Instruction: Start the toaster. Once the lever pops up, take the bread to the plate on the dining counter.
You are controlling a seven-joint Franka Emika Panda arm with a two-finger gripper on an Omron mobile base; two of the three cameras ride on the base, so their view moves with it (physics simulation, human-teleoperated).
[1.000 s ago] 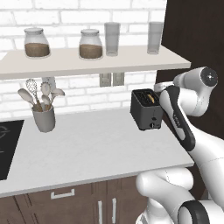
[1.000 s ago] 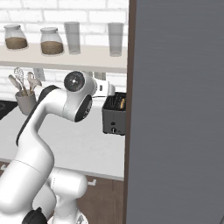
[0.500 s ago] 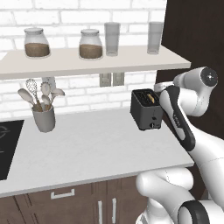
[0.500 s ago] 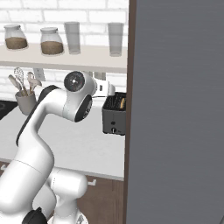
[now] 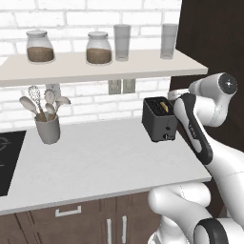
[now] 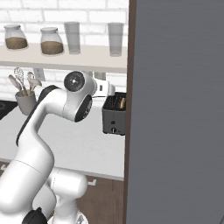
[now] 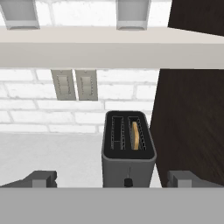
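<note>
Hovering before the toaster (image 7: 128,151), the gripper (image 7: 111,178) has its fingers spread wide apart and holds nothing.

From the left in the left base view: a dark cooktop (image 5: 5,162) at the worktop's edge, then a grey utensil holder (image 5: 47,128) with a whisk and spoons, then the bare grey-white worktop (image 5: 100,162), then the black toaster against the dark wood panel (image 5: 209,43), with the white arm bent close beside it. On the shelf (image 5: 95,66) above stand two jars (image 5: 39,46) and two glasses (image 5: 122,42). In the hand view, the bread (image 7: 136,135) stands upright in the toaster's right slot, its tan edge showing at the slot, and two wall switches (image 7: 74,84) sit on the white brick behind.
</note>
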